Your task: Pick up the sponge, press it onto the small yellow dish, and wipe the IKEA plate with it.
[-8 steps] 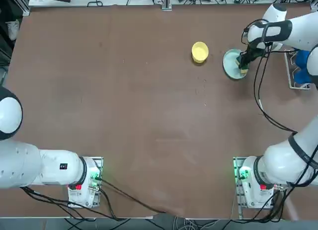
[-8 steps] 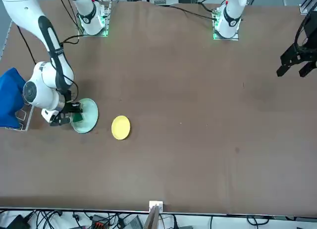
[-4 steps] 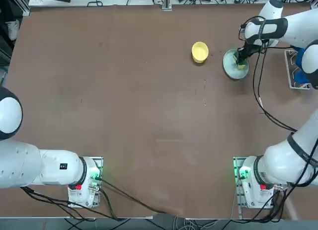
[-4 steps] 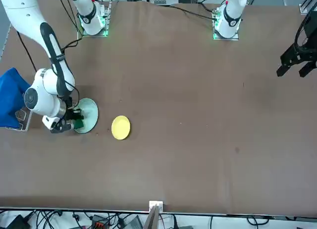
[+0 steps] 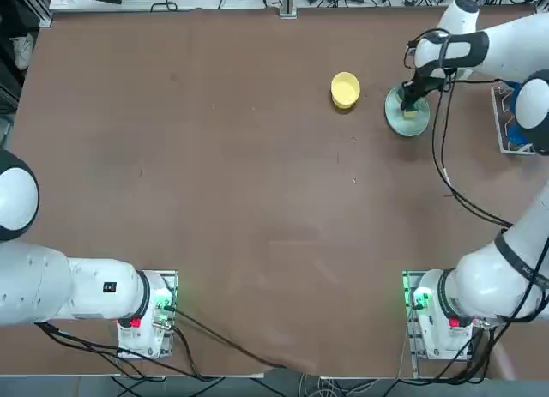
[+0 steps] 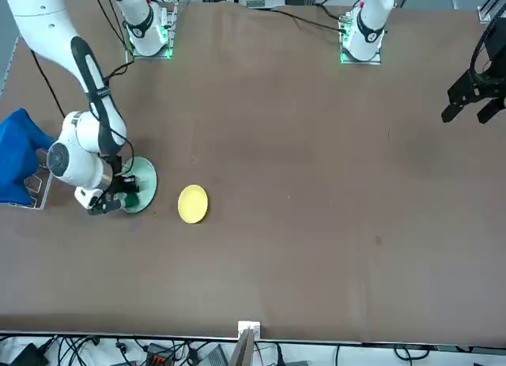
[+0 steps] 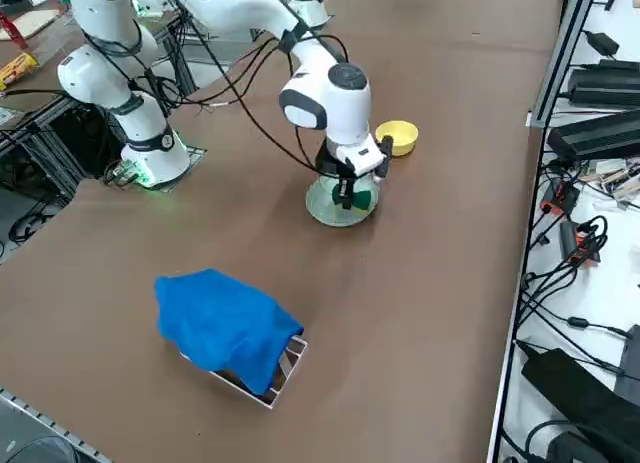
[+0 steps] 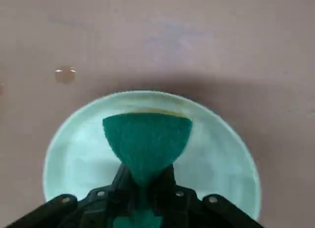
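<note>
On the far right part of the brown table (image 5: 257,200), as the top view shows it, sits the round pale mint-green plate with a raised rim (image 5: 396,121). Right over it hangs the right arm's black two-finger gripper (image 5: 413,105), pointing down. Its fingers are squeezed tight on the small block of sponge with a dark green rough top and a yellow foam layer (image 8: 146,139). The wrist camera shows the sponge pinched in the middle, so it bends and fans out wide at its free end. That wide end rests on the inside of the mint-green plate (image 8: 74,154), near its rim. A thin line of yellow foam peeks out along the sponge's far edge.

Close beside the plate, but not touching it, sits the small round yellow dish (image 5: 345,90). In the front view the dish (image 6: 193,203) lies to the right of the plate (image 6: 145,184), with bare table between them. The side view shows the gripper (image 7: 347,193) standing on the plate (image 7: 325,209), with the yellow dish (image 7: 397,136) just behind.

Near the table's right edge lies a crumpled bright blue cloth (image 7: 225,326) over a small tray (image 7: 290,368).
</note>
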You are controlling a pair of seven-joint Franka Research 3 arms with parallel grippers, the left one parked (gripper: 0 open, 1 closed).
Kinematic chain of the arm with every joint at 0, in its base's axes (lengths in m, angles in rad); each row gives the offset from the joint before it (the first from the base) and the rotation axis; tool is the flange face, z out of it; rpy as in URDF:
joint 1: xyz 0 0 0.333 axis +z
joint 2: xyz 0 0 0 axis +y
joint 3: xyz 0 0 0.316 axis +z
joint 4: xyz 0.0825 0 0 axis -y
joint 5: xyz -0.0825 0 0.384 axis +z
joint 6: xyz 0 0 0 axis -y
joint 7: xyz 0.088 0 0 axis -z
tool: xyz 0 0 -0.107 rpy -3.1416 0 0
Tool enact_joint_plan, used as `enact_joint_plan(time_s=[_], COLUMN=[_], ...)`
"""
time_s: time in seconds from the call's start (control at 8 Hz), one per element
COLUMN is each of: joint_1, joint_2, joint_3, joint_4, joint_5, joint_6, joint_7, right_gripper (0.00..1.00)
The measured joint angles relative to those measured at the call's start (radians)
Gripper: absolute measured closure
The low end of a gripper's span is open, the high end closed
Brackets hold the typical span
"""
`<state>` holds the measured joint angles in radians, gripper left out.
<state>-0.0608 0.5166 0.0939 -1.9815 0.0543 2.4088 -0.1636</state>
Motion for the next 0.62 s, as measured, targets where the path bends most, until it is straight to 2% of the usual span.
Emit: enact_joint_plan(time_s=[0.25,0.62], joint_1=[0.034,0.035], joint_2=[0.000,-0.005], joint_3=[0.001,-0.005], joint_4=[0.000,0.000], joint_5=[0.000,0.000], joint_6=[-0.003,-0.040], joint_7=[0.070,0.085], right_gripper=[0.81,0.81])
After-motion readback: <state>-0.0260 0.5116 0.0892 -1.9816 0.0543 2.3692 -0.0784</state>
